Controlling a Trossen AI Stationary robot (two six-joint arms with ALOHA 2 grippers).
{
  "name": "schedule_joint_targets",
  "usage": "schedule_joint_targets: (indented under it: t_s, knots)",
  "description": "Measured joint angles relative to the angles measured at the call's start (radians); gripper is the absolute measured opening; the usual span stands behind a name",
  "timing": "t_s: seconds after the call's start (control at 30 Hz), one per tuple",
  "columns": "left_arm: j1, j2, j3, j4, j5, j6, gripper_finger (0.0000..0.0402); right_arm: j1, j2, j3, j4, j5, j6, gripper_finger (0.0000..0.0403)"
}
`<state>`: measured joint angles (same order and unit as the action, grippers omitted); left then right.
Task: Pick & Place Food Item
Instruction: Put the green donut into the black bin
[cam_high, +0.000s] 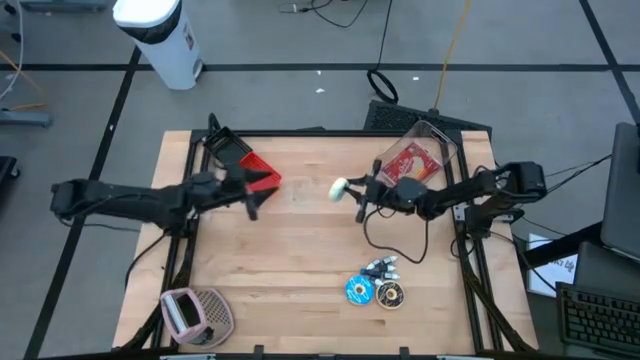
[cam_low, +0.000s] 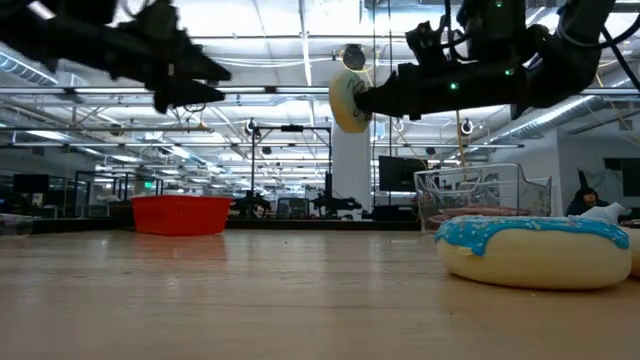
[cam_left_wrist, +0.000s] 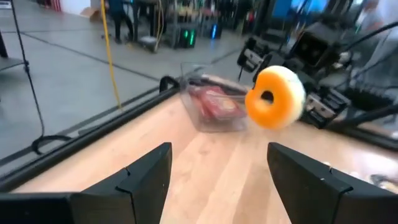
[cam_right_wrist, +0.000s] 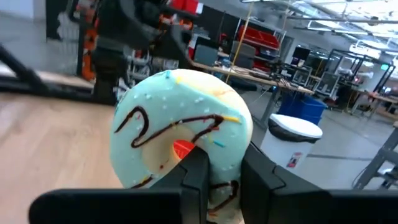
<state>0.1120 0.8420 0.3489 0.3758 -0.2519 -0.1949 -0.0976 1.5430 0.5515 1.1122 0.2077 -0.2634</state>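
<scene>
A donut with mint icing and chocolate drizzle (cam_right_wrist: 180, 134) is up in the air over the table's middle (cam_high: 340, 188), with my right gripper (cam_right_wrist: 227, 177) shut on it. In the left wrist view its orange underside (cam_left_wrist: 277, 96) faces my left gripper (cam_left_wrist: 221, 180). That gripper is open with nothing between its fingers, and hovers left of the donut (cam_high: 260, 192), beside a red bin (cam_high: 250, 168) at the far left of the table. My right gripper holds the donut by its ring: one finger (cam_right_wrist: 196, 171) reaches into the hole (cam_right_wrist: 180, 149) from the iced face, the other (cam_right_wrist: 258, 177) lies outside the rim. The fingers come about level from the table's right. The donut stands on edge, lifted clear of the table (cam_low: 348, 100).
A clear container with red packaging (cam_high: 422, 155) stands at the far right, behind my right arm. A blue-iced donut (cam_high: 359, 290), a brown one (cam_high: 390, 294) and a small wrapped item (cam_high: 380, 266) lie near the front edge. A pink and grey object (cam_high: 195, 312) sits at the front left corner.
</scene>
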Motion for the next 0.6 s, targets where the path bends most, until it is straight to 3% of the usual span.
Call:
schedule_joint_targets:
  t_s: [0.13, 0.37, 0.6]
  knots:
    - [0.006, 0.17, 0.176, -0.101, 0.05, 0.029, 0.0267, 0.021, 0.016, 0.044, -0.075, 0.039, -0.079, 0.0051]
    - [0.028, 0.443, 0.562, -0.504, 0.141, -0.055, 0.0267, 0.07, 0.016, 0.096, -0.214, 0.217, -0.196, 0.0051]
    - [0.012, 0.645, 0.776, -0.561, 0.154, -0.049, 0.0267, 0.094, 0.016, 0.096, -0.229, 0.32, -0.232, 0.005]
